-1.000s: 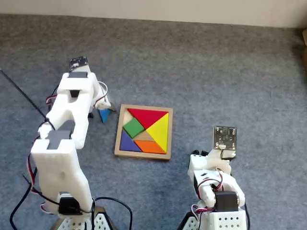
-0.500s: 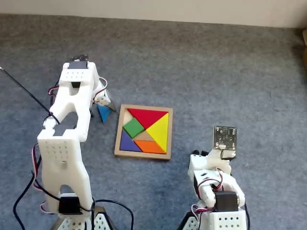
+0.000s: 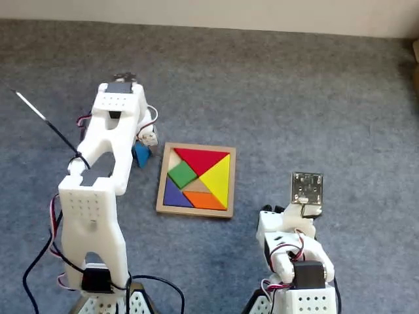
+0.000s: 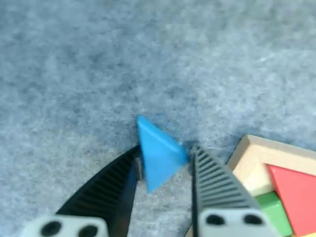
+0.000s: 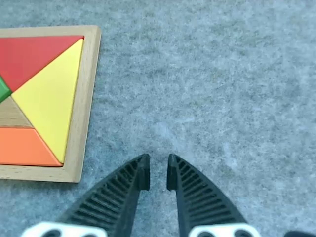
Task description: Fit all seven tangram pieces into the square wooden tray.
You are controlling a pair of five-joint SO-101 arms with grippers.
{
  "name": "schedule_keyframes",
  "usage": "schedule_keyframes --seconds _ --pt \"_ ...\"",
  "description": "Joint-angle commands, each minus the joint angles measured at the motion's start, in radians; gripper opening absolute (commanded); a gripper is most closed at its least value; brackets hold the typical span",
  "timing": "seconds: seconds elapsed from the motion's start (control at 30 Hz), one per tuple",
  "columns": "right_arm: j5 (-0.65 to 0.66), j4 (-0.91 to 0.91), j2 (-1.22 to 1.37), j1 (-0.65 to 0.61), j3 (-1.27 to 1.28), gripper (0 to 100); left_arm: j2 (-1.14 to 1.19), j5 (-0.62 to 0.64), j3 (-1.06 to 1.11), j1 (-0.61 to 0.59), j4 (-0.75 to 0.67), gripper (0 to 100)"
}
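Note:
The square wooden tray (image 3: 196, 212) lies mid-table holding red (image 3: 200, 159), yellow (image 3: 218, 179), green (image 3: 181, 174), purple (image 3: 173, 194) and orange (image 3: 204, 199) pieces. A small triangle of bare wood (image 3: 196, 186) shows in its middle. My left gripper (image 4: 165, 165) is closing on a blue triangle (image 4: 157, 152), just left of the tray's far left corner (image 4: 254, 148). From above, the blue triangle (image 3: 140, 155) peeks out under that arm. My right gripper (image 5: 158, 173) is shut on nothing, low over the carpet to the right of the tray rim (image 5: 85, 118).
Grey carpet covers the whole table. A black cable (image 3: 46, 121) trails off to the left of the left arm. Open carpet stretches behind and to the right of the tray.
The left arm has swung a little right and farther from its base, closer over the blue triangle. The right arm and the tray have not moved.

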Motion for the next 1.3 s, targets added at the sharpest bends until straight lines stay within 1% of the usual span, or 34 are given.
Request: schedule_keyframes --seconds 0.0,0.23,0.4,0.57,0.77,1.03,1.27 --pt "0.009 -0.005 -0.018 0.015 0.139 7.4 0.012 -0.043 -0.001 0.001 0.021 4" --pt "0.009 -0.005 -0.018 0.015 0.139 7.4 -0.012 -0.043 -0.015 0.001 0.031 3" --pt "0.009 -0.005 -0.018 0.015 0.139 7.4 -0.102 -0.048 -0.005 0.008 0.032 3" --pt "0.009 -0.005 -0.018 0.015 0.139 7.4 -0.176 -0.229 0.035 0.087 0.032 3" --pt "0.009 -0.005 -0.018 0.015 0.139 7.4 -0.191 -0.324 0.048 0.171 0.023 3" --pt "0.009 -0.005 -0.018 0.015 0.139 7.4 -0.191 -0.37 0.044 0.243 0.02 4" --pt "0.009 -0.005 -0.018 0.015 0.139 7.4 -0.191 -0.365 0.045 0.28 -0.063 4"
